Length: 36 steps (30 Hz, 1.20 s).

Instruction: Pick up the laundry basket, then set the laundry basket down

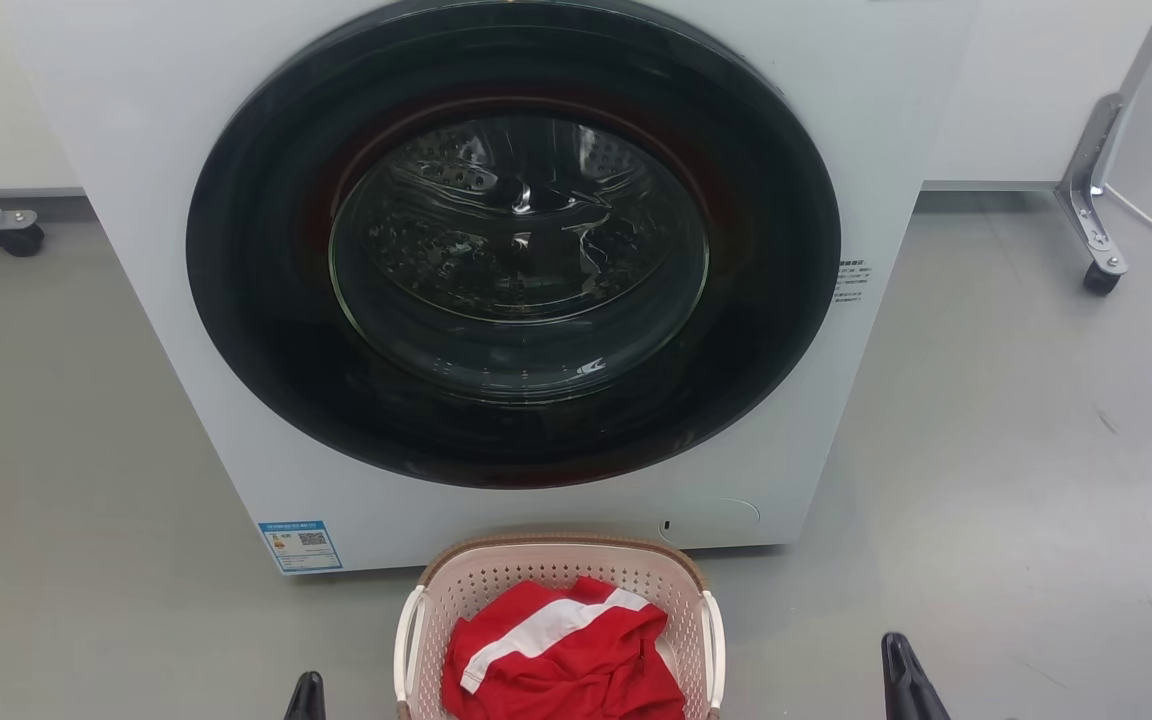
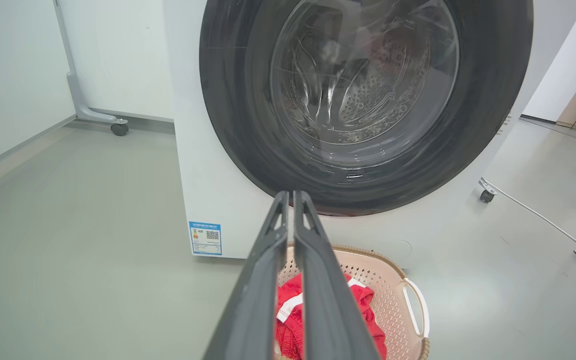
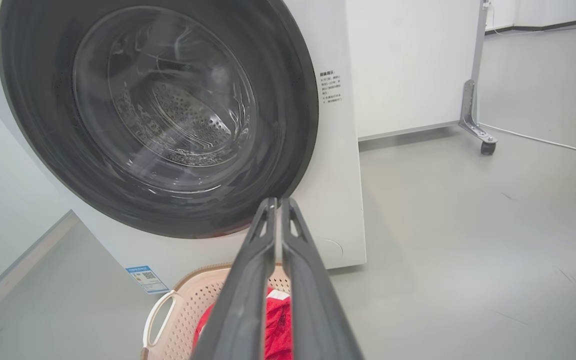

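The laundry basket [image 1: 546, 568], pale pink with a brown rim and white side handles, stands on the floor just before the washer at the bottom middle of the head view. A red garment with a white stripe [image 1: 576, 655] lies in it. My left gripper [image 1: 306, 698] pokes up from the bottom edge left of the basket, apart from it. To the basket's right my right gripper [image 1: 902, 675] also stands apart. In the left wrist view the left gripper [image 2: 290, 196] is shut and empty above the basket [image 2: 390, 295]. The right gripper [image 3: 278, 202] is likewise shut over the basket [image 3: 188, 300].
A white front-loading washer [image 1: 136, 150] with a closed dark round door [image 1: 516, 250] rises right behind the basket. A wheeled metal stand leg [image 1: 1091, 200] is at the far right and a caster [image 1: 19, 238] at the far left. A white cable [image 3: 543, 141] runs along the grey floor.
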Tool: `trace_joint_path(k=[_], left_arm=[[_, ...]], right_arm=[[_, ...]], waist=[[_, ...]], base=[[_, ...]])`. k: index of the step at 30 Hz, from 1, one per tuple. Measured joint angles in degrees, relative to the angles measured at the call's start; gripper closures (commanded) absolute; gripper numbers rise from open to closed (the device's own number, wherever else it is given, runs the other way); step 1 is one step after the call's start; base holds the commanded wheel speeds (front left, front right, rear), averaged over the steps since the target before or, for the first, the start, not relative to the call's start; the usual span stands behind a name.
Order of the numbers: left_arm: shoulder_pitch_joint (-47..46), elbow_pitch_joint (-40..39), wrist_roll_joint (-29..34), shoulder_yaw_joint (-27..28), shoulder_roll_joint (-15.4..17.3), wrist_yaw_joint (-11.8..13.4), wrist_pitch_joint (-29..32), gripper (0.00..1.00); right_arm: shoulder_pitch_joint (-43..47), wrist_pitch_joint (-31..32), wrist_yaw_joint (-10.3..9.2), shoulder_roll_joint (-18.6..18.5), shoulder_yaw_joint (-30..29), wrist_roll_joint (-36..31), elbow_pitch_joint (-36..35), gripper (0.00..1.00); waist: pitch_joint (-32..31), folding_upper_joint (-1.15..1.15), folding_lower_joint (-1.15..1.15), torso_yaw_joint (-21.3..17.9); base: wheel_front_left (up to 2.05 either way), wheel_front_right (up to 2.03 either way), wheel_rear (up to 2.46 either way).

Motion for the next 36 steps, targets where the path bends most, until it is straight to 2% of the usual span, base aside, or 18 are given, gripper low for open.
trace_joint_path(k=[9, 36], left_arm=[[-0.10, 2.26, -2.61, 0.56, -0.33, -0.59, 1.11, 1.00], [-4.48, 5.60, -23.41, 5.47, -1.14, -4.45, 7.26, 1.00]], right_arm=[[0.69, 0.88, 0.67, 0.03, -1.09, 3.13, 2.18, 1.00], [-3.37, 7.09, 4.42, 0.26, -7.90, 24.25, 5.37, 1.00]], waist=[[0.18, 0.00, 0.00, -0.04], [0.82, -0.01, 0.00, -0.23]], base=[[0.00, 0.00, 0.00], [0.00, 0.00, 0.00]])
